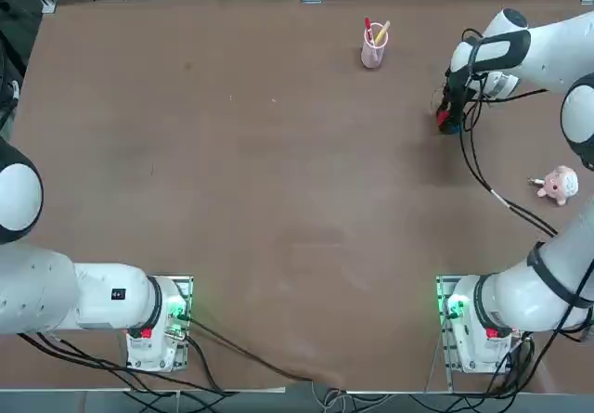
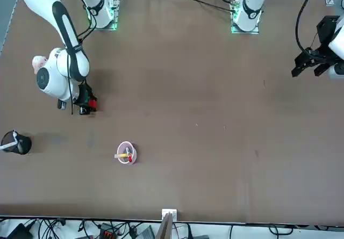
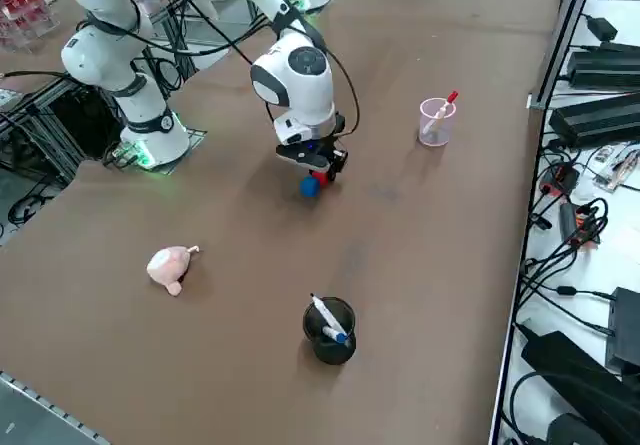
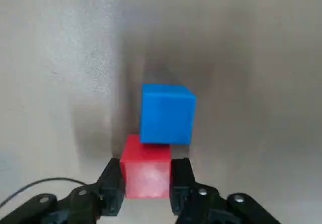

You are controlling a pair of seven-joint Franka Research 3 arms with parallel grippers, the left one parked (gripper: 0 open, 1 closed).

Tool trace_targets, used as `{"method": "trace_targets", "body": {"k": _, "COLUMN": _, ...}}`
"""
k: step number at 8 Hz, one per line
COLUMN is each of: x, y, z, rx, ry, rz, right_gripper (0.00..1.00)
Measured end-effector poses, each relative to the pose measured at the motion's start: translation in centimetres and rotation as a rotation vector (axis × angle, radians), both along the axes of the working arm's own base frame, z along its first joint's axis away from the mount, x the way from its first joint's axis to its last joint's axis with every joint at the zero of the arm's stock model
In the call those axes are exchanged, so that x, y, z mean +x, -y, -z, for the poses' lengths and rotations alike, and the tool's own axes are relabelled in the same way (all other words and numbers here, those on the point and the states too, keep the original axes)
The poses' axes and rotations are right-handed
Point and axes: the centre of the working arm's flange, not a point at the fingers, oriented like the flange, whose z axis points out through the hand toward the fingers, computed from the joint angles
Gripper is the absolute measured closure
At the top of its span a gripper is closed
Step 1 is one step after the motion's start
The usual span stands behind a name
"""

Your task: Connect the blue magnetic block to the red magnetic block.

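While the top view only shows the right hand (image 1: 448, 121) low on the desk (image 1: 278, 200) at its far right, the wrist view is clearer. There its fingers (image 4: 181, 176) grip the red magnetic block (image 4: 146, 172), and the blue magnetic block (image 4: 166, 114) looks like it's touching it.

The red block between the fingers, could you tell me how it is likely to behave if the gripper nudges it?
The red block looks a rigid, flat-faced cube, so it should slide, not roll. It touches the blue block, which would probably move along. The right gripper flanks it closely, so slipping sideways seems unlikely.
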Motion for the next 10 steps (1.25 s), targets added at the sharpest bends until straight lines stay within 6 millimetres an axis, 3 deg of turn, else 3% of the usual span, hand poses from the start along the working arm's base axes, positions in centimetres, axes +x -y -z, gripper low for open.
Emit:
{"method": "trace_targets", "body": {"k": 8, "x": -1.3, "y": 0.7, "z": 0.0, "rx": 0.008, "ry": 0.005, "rz": 0.039, "right_gripper": 0.52}}
{"method": "trace_targets", "body": {"k": 9, "x": -1.5, "y": 0.7, "z": 0.2, "rx": 0.008, "ry": 0.000, "rz": 0.038, "right_gripper": 0.40}}
{"method": "trace_targets", "body": {"k": 10, "x": -1.4, "y": 0.5, "z": 0.3, "rx": 0.008, "ry": 0.002, "rz": 0.023, "right_gripper": 0.19}}
